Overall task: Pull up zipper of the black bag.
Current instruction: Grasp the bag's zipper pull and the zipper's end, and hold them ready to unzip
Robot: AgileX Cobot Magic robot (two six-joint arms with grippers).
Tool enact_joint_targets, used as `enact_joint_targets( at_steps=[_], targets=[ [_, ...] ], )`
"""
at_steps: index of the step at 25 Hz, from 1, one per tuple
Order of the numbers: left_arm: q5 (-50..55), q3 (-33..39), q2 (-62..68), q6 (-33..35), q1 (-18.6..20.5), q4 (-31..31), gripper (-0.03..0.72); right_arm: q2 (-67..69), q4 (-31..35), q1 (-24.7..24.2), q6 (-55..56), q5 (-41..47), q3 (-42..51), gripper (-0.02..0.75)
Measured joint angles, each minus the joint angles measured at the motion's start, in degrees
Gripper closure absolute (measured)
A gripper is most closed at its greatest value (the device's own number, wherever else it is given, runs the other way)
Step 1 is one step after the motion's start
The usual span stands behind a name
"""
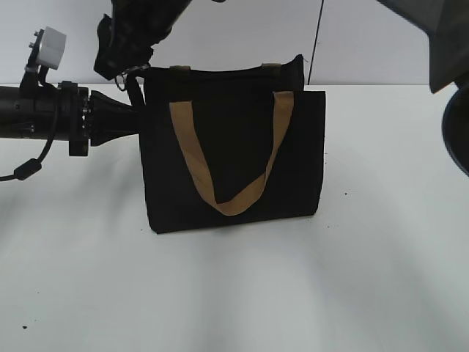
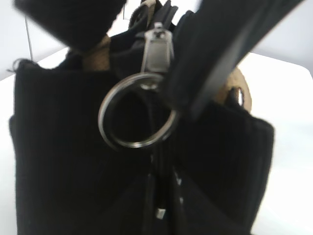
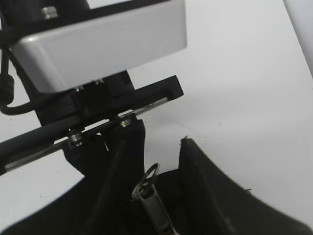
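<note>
The black bag stands upright on the white table with a tan strap hanging down its front. The zipper's silver ring pull sticks out at the bag's top left end. It fills the left wrist view and shows in the right wrist view. My right gripper reaches across from above; its jaws are open, one black finger on each side of the ring. My left gripper comes in level from the left, and its jaws are pressed together on the bag's left end below the ring.
The left arm's white camera box and a cable sit at the far left. A dark rounded object stands at the right edge. White table lies in front of the bag, with a wall behind.
</note>
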Motion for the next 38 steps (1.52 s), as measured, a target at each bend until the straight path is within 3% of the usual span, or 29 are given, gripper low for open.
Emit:
enact_joint_targets(
  at_steps=[12,18,38],
  targets=[
    [0.0,0.0,-1.5,0.0,0.0,0.0,0.662,0.6,-1.7,0.0,-0.1,1.6,0.0,0.524],
    [-0.2,0.0,-1.5,-0.2,0.0,-0.1,0.662,0.6,-1.7,0.0,1.1,1.6,0.0,0.686],
    [-4.7,-0.4,-2.3,-6.9,0.0,2.0,0.664,0.0,-2.5,0.0,11.0,1.1,0.2,0.694]
  ],
)
